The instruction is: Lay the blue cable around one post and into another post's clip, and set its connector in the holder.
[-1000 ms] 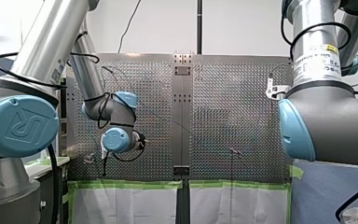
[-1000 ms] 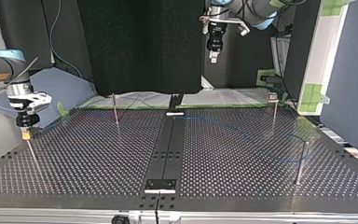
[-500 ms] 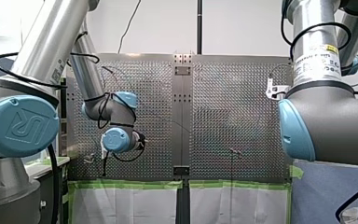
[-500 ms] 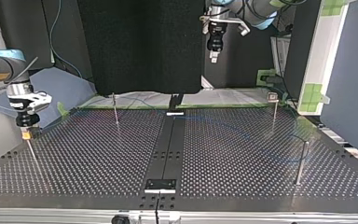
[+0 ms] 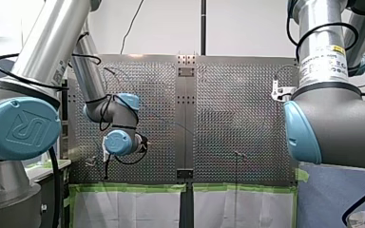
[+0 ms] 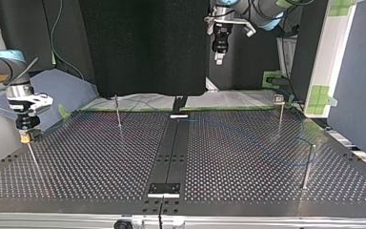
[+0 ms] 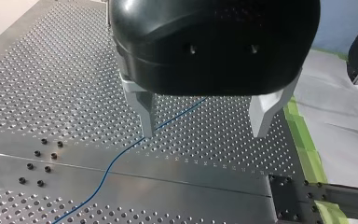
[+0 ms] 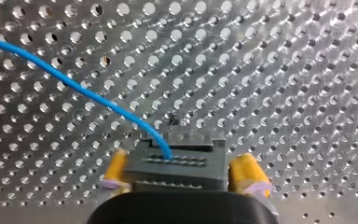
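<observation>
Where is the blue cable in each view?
Front view: too faint to make out.
Top view: blue cable crosses the view's right half.
Left wrist view: it crosses the centre strip.
Right wrist view: it ends in the black connector.
Shared landmark: the centre strip, in all but the right wrist view.

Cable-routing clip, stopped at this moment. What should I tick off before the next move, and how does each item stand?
1. My right gripper holds the connector: ok. Its yellow fingers sit against both sides.
2. Connector seated: cannot tell. What lies under it is hidden.
3. My left gripper is out of the way: ok. It is open, empty and raised above the table.
4. Blue cable is free of the left gripper: ok. It lies on the table beneath it.
5. Cable runs around the post at the top view's right: cannot tell. It is too faint there.
</observation>
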{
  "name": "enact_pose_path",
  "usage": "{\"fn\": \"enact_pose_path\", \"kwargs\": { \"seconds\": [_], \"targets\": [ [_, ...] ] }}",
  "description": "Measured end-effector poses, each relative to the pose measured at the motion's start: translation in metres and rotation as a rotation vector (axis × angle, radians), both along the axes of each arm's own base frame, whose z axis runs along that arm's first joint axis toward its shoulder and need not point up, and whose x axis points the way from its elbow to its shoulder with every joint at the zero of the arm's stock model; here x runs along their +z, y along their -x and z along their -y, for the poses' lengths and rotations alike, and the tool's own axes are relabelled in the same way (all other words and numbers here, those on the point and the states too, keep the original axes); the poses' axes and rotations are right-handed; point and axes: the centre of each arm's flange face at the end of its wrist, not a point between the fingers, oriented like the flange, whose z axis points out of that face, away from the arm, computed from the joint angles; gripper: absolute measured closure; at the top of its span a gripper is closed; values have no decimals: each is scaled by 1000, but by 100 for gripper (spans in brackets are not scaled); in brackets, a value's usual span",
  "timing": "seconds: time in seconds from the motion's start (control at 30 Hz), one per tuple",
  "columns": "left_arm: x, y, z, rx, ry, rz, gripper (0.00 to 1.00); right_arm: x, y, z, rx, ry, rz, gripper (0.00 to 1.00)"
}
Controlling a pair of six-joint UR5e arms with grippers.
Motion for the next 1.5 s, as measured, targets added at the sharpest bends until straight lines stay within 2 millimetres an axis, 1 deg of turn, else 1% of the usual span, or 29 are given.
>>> {"fn": "enact_pose_path", "kwargs": {
  "seconds": [0.83, 1.2, 1.5],
  "targets": [
    [0, -1, -1, 4, -4, -1, 0, -3, -2, -3, -3, -32, 23, 0],
    [0, -1, -1, 3, -4, -2, 0, 8, -7, -3, 3, -15, 25, 0],
    [0, 0, -1, 2, -4, -2, 0, 11, -7, -4, 2, -16, 34, 0]
  ]
}}
